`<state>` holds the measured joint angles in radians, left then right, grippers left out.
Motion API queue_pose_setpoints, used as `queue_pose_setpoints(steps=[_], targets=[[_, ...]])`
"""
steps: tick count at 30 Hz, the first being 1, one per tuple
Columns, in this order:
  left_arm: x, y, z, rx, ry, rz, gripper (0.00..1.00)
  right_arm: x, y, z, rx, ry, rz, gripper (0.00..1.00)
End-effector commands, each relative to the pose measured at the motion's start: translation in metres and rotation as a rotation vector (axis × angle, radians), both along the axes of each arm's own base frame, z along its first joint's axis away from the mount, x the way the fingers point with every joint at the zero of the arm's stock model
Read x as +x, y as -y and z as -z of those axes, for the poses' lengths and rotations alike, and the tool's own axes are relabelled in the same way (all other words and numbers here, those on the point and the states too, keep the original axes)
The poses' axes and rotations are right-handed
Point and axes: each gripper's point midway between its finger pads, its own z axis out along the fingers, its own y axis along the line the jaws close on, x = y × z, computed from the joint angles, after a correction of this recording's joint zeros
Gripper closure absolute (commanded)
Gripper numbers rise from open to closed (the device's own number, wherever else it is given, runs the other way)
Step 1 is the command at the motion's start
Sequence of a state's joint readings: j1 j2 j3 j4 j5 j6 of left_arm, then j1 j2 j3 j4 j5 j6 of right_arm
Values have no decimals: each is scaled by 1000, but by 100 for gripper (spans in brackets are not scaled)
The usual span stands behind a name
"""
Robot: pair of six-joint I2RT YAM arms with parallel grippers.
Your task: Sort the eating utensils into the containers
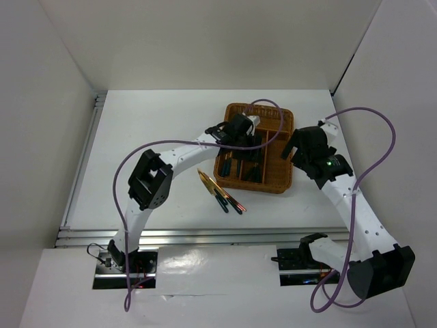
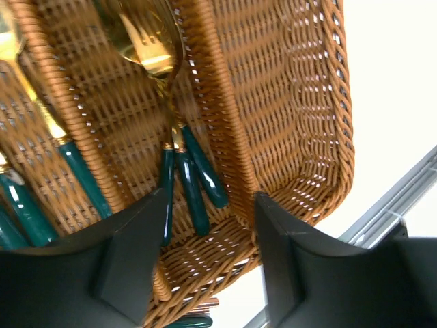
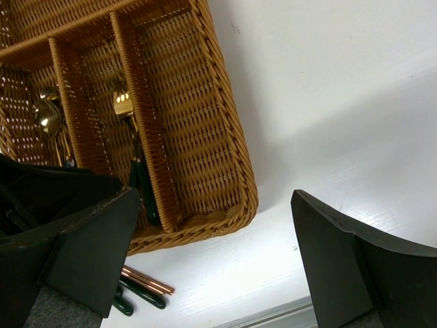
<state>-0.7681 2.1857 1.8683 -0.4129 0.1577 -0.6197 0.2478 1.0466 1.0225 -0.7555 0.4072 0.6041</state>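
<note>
Overhead, tray: I see the rectangular brown woven wicker tray (image 1: pixel 273 187) on the white table (image 1: pixel 157 123), right of centre. Dark-handled pieces lie in its long compartments.
Overhead, left gripper: the left gripper (image 1: pixel 246 140) hangs over the middle of the tray. From up here I cannot tell how its fingers stand.
Overhead, right gripper: the right gripper (image 1: pixel 300 154) sits at the tray's right edge, well above the table.
Overhead, loose utensils: a pair of thin brown chopsticks (image 1: pixel 231 200) and a few slim dark-green-handled utensils (image 1: pixel 220 198) lie slantwise on the table. They are just beside the tray's near-left corner, outside it.
Left wrist, gripper: the left gripper (image 2: pixel 205 273) has its black fingers (image 2: pixel 130 260) spread apart with nothing clamped between them. It is poised above a compartment of the tray (image 2: pixel 218 137).
Left wrist, spoons: gold-bowled spoons (image 2: pixel 147 41) with dark green handles lie bunched lengthwise in that compartment, their handles toward the camera.
Left wrist, neighbours: more gold pieces with green handles (image 2: pixel 78 171) lie in the next compartment to the left of the picture. I cannot tell whether they are forks or knives.
Right wrist, gripper: the right gripper (image 3: pixel 218 266) is wide apart and holds nothing, its fingers (image 3: pixel 89 246) framing the tray's corner (image 3: pixel 212 137) and the table beside it.
Right wrist, contents: a gold-headed fork (image 3: pixel 124 106) with a dark handle lies in one compartment, and the spoons (image 3: pixel 46 119) in the next one over.
Right wrist, outside: the chopsticks (image 3: pixel 147 281) and a green handle (image 3: pixel 140 294) rest on the table just past the tray's end wall.
</note>
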Motion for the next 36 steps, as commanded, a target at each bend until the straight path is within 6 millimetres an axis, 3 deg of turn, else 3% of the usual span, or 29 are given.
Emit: queue_pose_setpoints(steps=[1,2,5,6,7,8,9,10,11,13,14,15,17,18,21,26,36], targets=[[8,-2,-43,-49,64,-26,28,3,3,-18,-4,39,4,0],[9,-8,-64,-59,99,-45,28,4,2,-19,-2,48,4,0],[-2,-25,-83,-50,105,-83,28,5,0,-23,9,64,-4,0],[-11,-36,-74,-29,80,-102,28,4,1,-18,0,52,-9,0],[-22,-46,-98,-64,95,-115,28,3,1,-21,2,62,-9,0],[-26,-55,-101,-77,83,-173,28,2,0,-21,8,61,-16,0],[-42,-68,-77,-40,40,-201,28,3,0,-18,8,59,-16,0],[-56,-77,-95,-69,55,-230,28,2,-2,-20,16,67,-23,0],[-63,-99,-67,-20,8,-336,28,2,-4,-17,18,63,-39,0],[-83,-108,-69,-45,12,-401,29,1,-6,-12,23,51,-47,0],[-83,-119,-59,-29,5,-461,29,3,-9,-14,36,60,-58,0],[-98,-122,-38,-19,-48,-504,29,1,-7,-11,41,56,-56,0],[-103,-129,-20,-15,-98,-603,30,2,-10,-12,52,63,-66,0],[-106,-125,-21,-29,-112,-613,30,2,-13,-12,62,61,-78,0],[-115,-126,10,41,-180,-686,30,0,-14,-10,69,59,-86,0],[-118,-129,42,136,-253,-749,33,-2,-14,-9,69,59,-86,0],[-120,-129,71,210,-299,-773,43,-5,-10,-13,59,71,-72,0]])
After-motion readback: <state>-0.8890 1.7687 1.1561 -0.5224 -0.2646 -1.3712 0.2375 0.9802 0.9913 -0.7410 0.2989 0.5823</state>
